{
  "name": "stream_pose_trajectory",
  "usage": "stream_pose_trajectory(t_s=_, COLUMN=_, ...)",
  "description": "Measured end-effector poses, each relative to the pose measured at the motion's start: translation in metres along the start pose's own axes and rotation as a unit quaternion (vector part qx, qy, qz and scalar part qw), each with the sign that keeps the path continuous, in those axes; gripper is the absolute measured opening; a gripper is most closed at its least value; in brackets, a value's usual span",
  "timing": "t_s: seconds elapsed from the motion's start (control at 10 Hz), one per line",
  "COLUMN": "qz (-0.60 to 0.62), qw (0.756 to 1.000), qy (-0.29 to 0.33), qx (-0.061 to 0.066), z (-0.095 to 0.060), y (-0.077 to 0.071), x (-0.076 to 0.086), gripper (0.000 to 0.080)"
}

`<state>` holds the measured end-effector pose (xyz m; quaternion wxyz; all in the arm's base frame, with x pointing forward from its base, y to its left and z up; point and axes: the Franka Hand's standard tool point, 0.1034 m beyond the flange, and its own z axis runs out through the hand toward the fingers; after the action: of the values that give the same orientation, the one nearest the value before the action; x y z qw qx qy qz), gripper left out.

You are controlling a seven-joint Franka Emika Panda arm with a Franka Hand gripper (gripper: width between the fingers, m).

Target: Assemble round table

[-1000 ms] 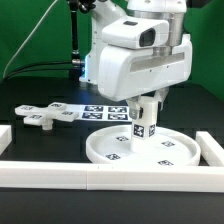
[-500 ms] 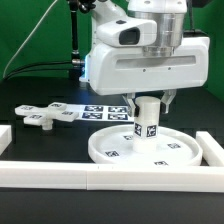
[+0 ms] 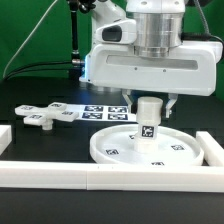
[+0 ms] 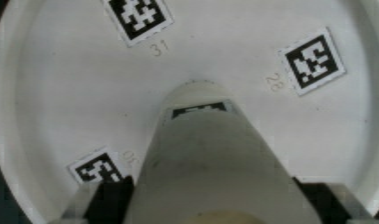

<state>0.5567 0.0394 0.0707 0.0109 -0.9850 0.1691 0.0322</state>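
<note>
The fingers (image 3: 168, 100) were closed on the upper end of the post (image 3: 148, 122), one on each side, and held it upright. The rest of the post reached straight down from them to the middle of the round disc (image 3: 97, 148), which lay flat on the surface (image 3: 40, 145) directly beneath. In the wrist view the post's far end sat near the disc's centre, among the tags. It already touched the disc.

The step in hand looked like joining the post to the disc. To do it well, the post would need to stand square to the disc before any push, since a tilted post would likely bind or skate across the smooth plastic. The post hid whatever fitting the disc's centre has from both cameras, so small corrections and gentle downward pressure seemed wiser than force. If the joint screws, the grip should be firm enough not to slip, and the loose disc might turn along with the post.

The cross-shaped piece (image 3: 45, 116) lay well away from the fingers, toward the exterior view's left, near the marker board (image 3: 100, 108), untouched.
</note>
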Motion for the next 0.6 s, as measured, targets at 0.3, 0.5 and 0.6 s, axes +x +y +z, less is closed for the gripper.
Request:
stream_pose_trajectory(t_s=0.3, qz=0.023, qw=1.000, qy=0.000, qx=0.001, z=0.0000, y=-0.0004, x=-0.0001, gripper=0.0574)
stream_pose_trajectory(t_s=0.5, qz=0.022, qw=1.000, qy=0.000, qx=0.001, z=0.0001, y=-0.0005, x=-0.0002, gripper=0.0643)
stream_pose_trajectory(t_s=0.6, qz=0.001, qw=1.000, qy=0.000, qx=0.000, z=-0.0001, y=-0.0005, x=-0.0001, gripper=0.0643)
